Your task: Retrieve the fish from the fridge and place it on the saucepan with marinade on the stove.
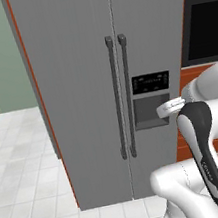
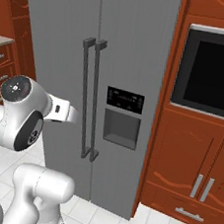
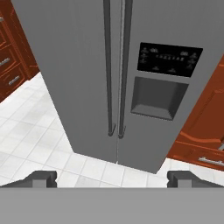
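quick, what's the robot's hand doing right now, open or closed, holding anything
Hand: open, fingertips spread wide, holding nothing, facing the closed fridge.

the fridge stands mid-frame, both doors shut; black wall oven at upper right.

Fridge top (and interior) unseen

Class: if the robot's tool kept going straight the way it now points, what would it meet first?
Probably the closed fridge, near the lower ends of its two handles; the open tool points there, though depth is unclear.
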{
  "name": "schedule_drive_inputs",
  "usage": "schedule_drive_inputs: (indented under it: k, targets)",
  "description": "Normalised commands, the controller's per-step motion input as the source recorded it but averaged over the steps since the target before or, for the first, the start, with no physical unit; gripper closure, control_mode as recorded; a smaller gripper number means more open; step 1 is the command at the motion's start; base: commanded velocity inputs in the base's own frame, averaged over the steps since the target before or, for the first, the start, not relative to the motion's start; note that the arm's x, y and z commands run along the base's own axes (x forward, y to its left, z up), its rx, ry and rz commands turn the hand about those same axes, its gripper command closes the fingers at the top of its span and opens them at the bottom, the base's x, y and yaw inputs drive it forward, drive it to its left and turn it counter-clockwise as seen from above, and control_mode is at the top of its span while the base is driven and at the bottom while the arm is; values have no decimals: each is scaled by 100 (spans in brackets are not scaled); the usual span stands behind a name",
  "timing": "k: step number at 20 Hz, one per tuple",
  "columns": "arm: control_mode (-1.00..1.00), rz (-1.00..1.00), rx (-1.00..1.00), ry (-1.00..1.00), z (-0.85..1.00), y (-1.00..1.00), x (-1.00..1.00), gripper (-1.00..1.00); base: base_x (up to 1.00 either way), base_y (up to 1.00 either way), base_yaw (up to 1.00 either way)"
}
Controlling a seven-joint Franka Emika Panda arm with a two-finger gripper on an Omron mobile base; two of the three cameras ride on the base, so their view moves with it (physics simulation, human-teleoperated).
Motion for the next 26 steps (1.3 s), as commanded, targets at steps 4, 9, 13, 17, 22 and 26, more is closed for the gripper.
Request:
schedule_drive_inputs:
  k: [4,9,13,17,22,26]
  targets:
    - [100,0,0,0,0,0,0,-100,0,0,0]
    - [100,0,0,0,0,0,0,-100,0,0,0]
    - [100,0,0,0,0,0,0,-100,0,0,0]
    - [-100,0,0,0,0,0,0,-100,0,0,0]
    - [-100,0,0,0,0,14,12,-100,0,0,0]
    - [-100,-5,0,0,0,38,14,-100,0,0,0]
